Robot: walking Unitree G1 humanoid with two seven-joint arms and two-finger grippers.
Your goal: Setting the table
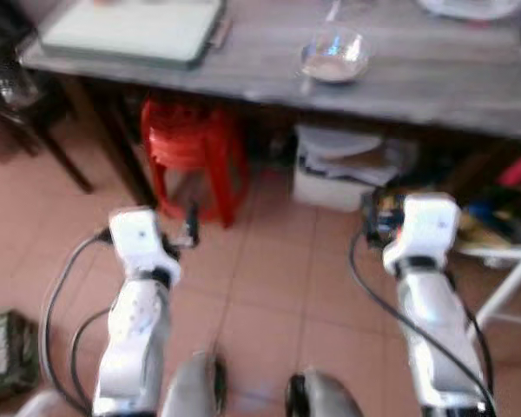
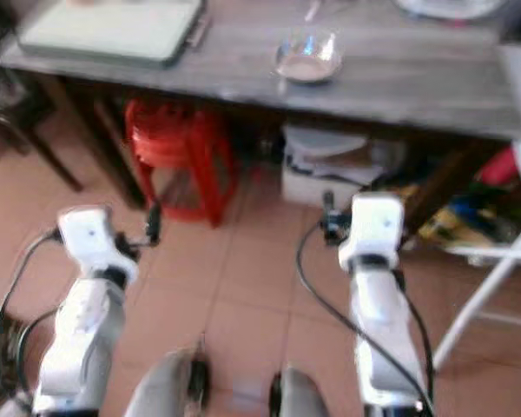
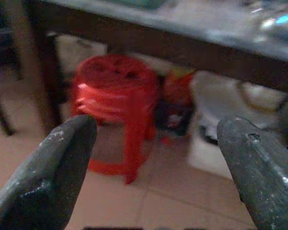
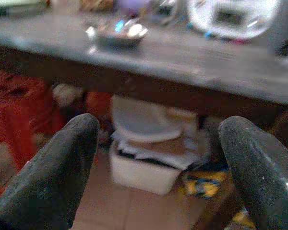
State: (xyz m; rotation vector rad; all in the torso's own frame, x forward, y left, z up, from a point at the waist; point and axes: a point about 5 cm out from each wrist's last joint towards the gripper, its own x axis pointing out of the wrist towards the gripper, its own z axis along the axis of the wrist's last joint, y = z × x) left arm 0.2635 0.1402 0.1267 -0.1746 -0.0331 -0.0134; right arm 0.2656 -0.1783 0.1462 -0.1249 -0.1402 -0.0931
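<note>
A grey wooden table (image 1: 417, 74) runs across the far side of the head views. A metal bowl (image 1: 334, 56) sits near its front edge, and the right wrist view shows the bowl (image 4: 116, 34) too. At the table's left end lies a pale green tray (image 1: 130, 30). Both arms are held at about table-top height over the tiled floor, short of the table. My left gripper (image 3: 153, 158) is open with nothing between its fingers (image 3: 62, 163), facing the red stools. My right gripper (image 4: 156, 153) is also open and empty, facing the space under the table.
Stacked red plastic stools (image 1: 195, 148) stand under the table on the left. A white box of papers (image 1: 339, 169) sits under the middle, and clutter lies at the right. A white appliance (image 4: 233, 17) is on the table's far right. A white frame leg (image 1: 512, 287) juts in beside my right arm.
</note>
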